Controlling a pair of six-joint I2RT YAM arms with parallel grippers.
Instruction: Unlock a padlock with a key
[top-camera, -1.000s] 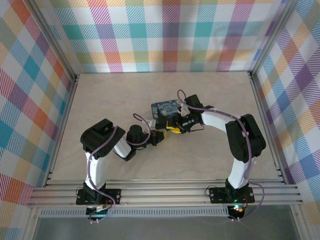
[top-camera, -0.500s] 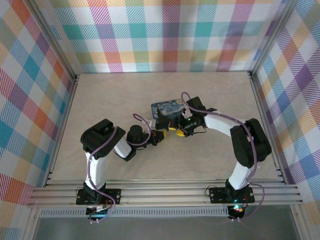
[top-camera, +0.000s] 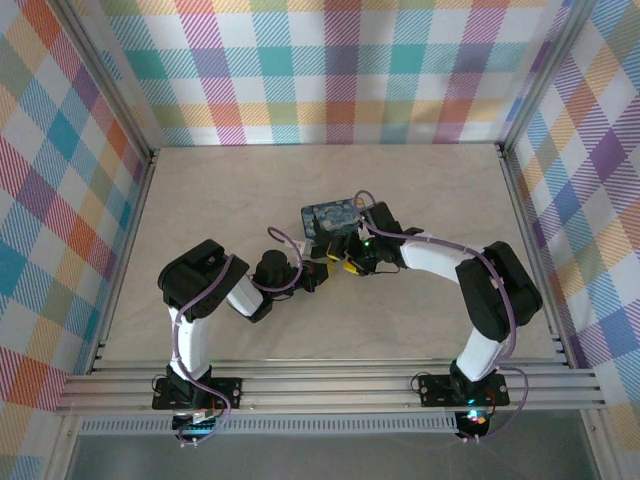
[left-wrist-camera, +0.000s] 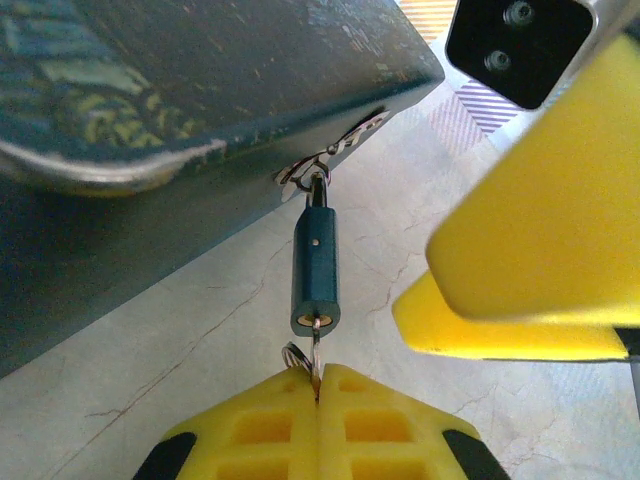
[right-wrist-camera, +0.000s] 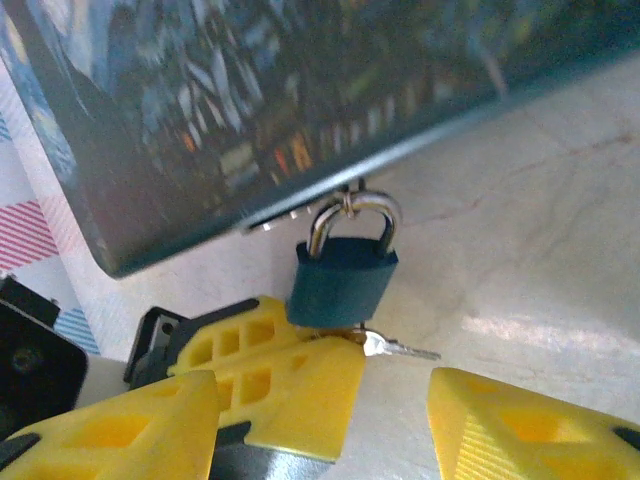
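Observation:
The small blue padlock (right-wrist-camera: 342, 280) hangs by its silvery shackle (right-wrist-camera: 350, 225) from the hasp of a dark night-sky tin (right-wrist-camera: 250, 100). From the left wrist it appears edge-on, the padlock (left-wrist-camera: 315, 265) with a key (left-wrist-camera: 317, 352) going into its underside. My left gripper (left-wrist-camera: 320, 390) is shut on that key, just below the lock. A second key (right-wrist-camera: 400, 348) sticks out sideways on the ring. My right gripper (right-wrist-camera: 320, 395) stands open, one finger on each side below the lock, touching nothing. From above, both grippers meet at the tin's near edge, the left gripper (top-camera: 320, 272) and the right gripper (top-camera: 352, 264).
The tin (top-camera: 333, 214) lies mid-table with its lid shut. A pale marbled tabletop (top-camera: 230, 200) surrounds it, bounded by checked walls and aluminium rails (top-camera: 330, 385) at the near edge. The right gripper's yellow fingers (left-wrist-camera: 530, 230) crowd close beside the lock.
The right arm has turned its wrist a little in place, opening the gripper wider. The left gripper has held its place on the key.

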